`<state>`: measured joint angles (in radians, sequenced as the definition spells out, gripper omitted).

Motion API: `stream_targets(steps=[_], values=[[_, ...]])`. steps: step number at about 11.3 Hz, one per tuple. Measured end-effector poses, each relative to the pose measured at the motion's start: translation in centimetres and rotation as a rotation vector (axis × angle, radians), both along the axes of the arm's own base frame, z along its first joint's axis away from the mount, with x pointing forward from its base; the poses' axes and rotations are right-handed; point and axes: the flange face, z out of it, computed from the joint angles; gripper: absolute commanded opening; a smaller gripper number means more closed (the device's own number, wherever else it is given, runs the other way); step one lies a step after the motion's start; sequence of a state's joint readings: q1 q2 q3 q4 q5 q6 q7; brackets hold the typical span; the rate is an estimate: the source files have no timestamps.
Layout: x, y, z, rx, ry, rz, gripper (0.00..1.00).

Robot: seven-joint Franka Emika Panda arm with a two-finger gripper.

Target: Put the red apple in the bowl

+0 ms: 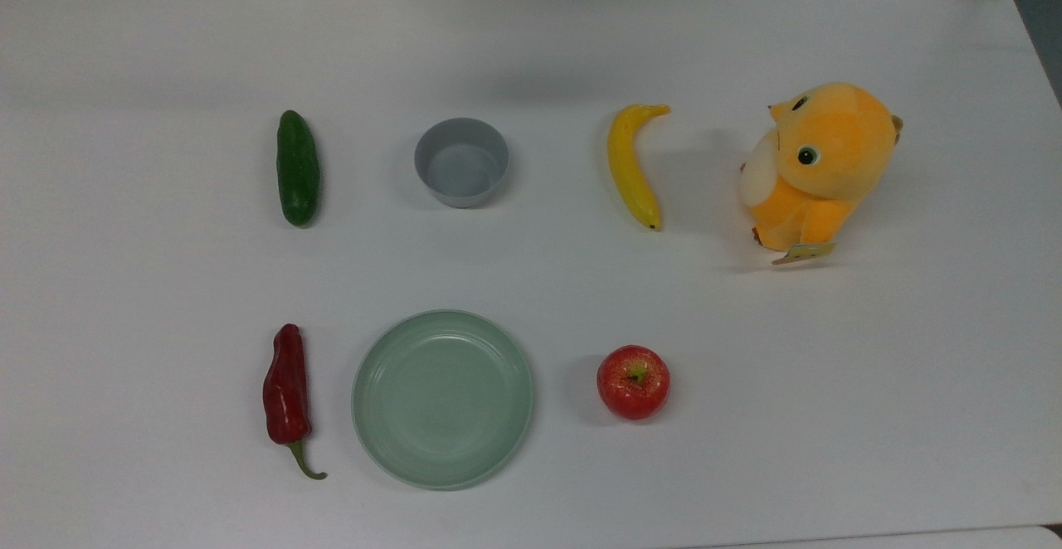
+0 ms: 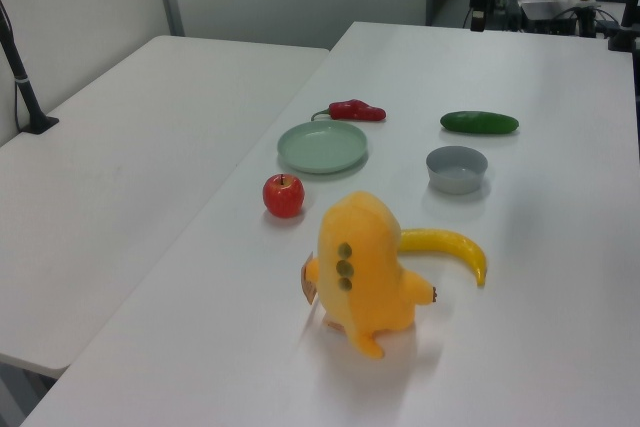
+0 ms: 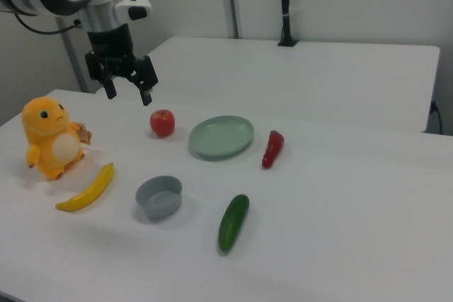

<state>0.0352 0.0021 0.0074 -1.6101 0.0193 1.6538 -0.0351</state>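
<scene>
The red apple rests on the white table, to the right of a pale-green plate in the top view; I also see the apple in the left view and the apple in the right view. The grey bowl stands empty between a cucumber and a banana; the bowl and the bowl show in the side views too. In the right view my gripper hangs open in the air, above and to the left of the apple, holding nothing.
A pale-green plate, a dark-red chili pepper, a green cucumber, a yellow banana and an orange plush toy lie spread over the table. A second white table adjoins it.
</scene>
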Motion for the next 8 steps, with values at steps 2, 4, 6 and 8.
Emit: stream_targets(steps=[2, 4, 6, 8], values=[[0.1, -0.1, -0.2, 0.0, 0.004, -0.001, 1.0], [0.3, 0.0, -0.7, 0.0, 0.012, -0.001, 1.0], [1.1, 0.3, -1.4, 0.003, 0.023, 0.004, 1.0], [3.5, 1.2, -2.4, 0.005, 0.026, -0.001, 1.0]])
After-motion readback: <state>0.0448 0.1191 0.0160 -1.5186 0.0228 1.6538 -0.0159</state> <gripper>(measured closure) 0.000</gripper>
